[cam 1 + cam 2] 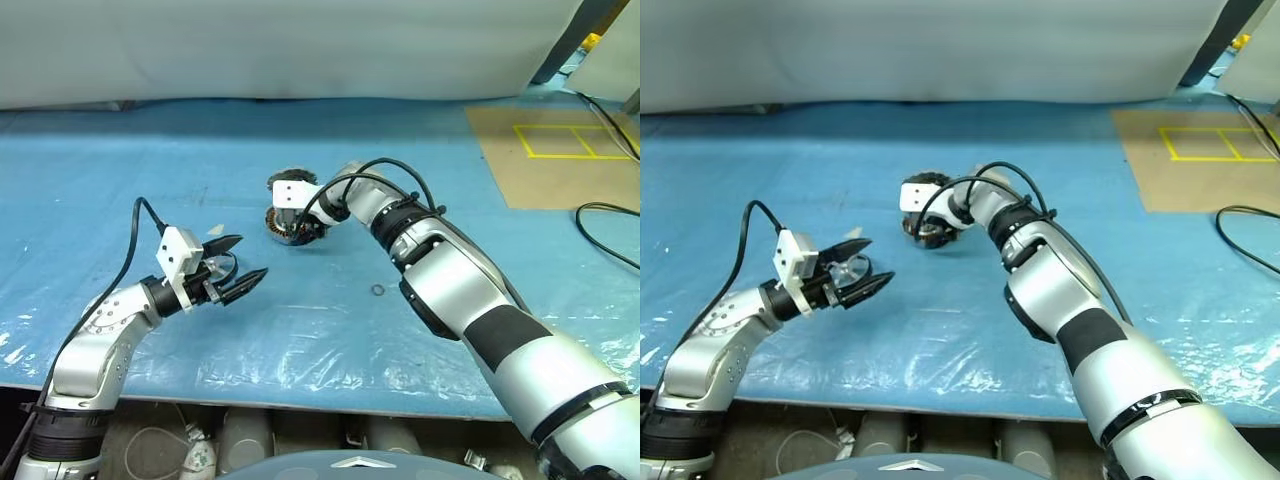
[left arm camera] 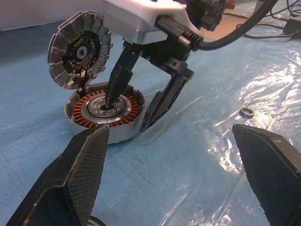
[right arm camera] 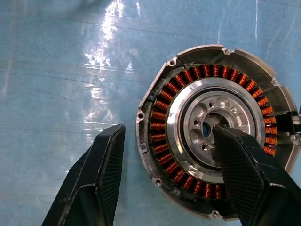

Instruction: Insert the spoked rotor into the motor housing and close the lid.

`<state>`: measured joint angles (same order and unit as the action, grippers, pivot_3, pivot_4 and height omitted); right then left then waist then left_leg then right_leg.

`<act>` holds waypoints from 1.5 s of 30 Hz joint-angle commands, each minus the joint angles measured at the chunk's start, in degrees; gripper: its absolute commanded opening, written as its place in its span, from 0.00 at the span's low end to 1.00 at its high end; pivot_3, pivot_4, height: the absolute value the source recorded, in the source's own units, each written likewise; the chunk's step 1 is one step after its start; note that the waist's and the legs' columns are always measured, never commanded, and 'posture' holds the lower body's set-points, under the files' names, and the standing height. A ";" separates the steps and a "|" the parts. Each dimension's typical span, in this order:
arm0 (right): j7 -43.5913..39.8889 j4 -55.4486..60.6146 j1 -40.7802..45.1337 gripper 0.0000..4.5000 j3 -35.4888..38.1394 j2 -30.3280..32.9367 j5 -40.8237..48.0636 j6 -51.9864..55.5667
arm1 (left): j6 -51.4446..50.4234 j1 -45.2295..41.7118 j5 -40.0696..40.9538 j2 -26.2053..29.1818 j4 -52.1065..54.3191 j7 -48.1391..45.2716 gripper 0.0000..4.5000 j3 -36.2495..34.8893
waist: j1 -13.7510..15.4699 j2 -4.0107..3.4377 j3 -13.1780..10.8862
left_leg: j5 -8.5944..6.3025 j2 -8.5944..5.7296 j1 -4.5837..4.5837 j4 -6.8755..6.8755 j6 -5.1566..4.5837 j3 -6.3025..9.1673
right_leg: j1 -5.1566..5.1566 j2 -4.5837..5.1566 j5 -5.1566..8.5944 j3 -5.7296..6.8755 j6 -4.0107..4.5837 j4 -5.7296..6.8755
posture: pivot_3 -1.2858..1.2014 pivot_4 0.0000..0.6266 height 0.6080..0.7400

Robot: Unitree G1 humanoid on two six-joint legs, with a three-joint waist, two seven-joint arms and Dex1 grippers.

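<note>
From the head views, the housing (image 1: pixel 293 226) sits mid-tabletop (image 1: pixel 120 180) under the right gripper (image 1: pixel 297 222); the left gripper (image 1: pixel 240 265) hovers wide and empty nearby. In the left wrist view, the lid (image 2: pixel 80 49) stands tilted behind the housing, one right finger (image 2: pixel 115 84) in the hub, the other outside the wall. The right wrist view shows the copper windings (image 3: pixel 174 80), jaws half-spread straddling the wall. I judge a centred, gentle seating works best. No readable writing.

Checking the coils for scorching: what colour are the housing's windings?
Copper-orange windings ringing the motor housing; clearest in the right wrist view.
</note>
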<state>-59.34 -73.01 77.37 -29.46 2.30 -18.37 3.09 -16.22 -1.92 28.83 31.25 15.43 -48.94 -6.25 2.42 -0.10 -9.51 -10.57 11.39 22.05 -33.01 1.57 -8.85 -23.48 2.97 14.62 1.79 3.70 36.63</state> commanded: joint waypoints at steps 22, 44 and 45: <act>0.07 -1.82 0.74 0.43 -1.35 -1.96 -8.33 -4.45 | 1.13 2.30 0.21 -1.35 3.99 1.58 0.98 0.35 | -0.07 -0.04 -0.02 | -0.14 0.02 -0.30 -0.05 -0.21 -0.15 | 0.15 0.00 0.01 -0.18 0.01 0.08 | 0.52 0.24 1.00; -32.95 55.96 -18.43 0.43 -6.34 12.40 -3.08 33.73 | 4.25 0.74 0.21 1.01 0.36 -3.18 0.98 0.03 | 0.10 0.00 -0.05 | 0.03 0.04 -0.10 0.03 -0.33 -0.22 | -0.03 -0.03 -0.01 -0.18 -0.03 0.05 | 0.52 0.24 1.00; -33.13 59.38 -19.44 0.43 -7.61 13.84 -2.39 36.02 | 4.32 0.71 0.11 0.99 0.21 -3.30 0.98 0.13 | 0.10 0.00 -0.05 | 0.08 0.03 -0.13 0.03 -0.24 -0.22 | -0.02 -0.03 -0.02 -0.18 -0.04 0.05 | 0.52 0.24 1.00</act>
<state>-88.29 -20.29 59.17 -34.49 14.78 -22.40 33.78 -12.95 -1.19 28.82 31.59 15.29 -51.46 -5.49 2.53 -0.10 -9.56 -10.49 11.42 21.88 -32.98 1.36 -9.08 -23.46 2.93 14.61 1.61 3.66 36.69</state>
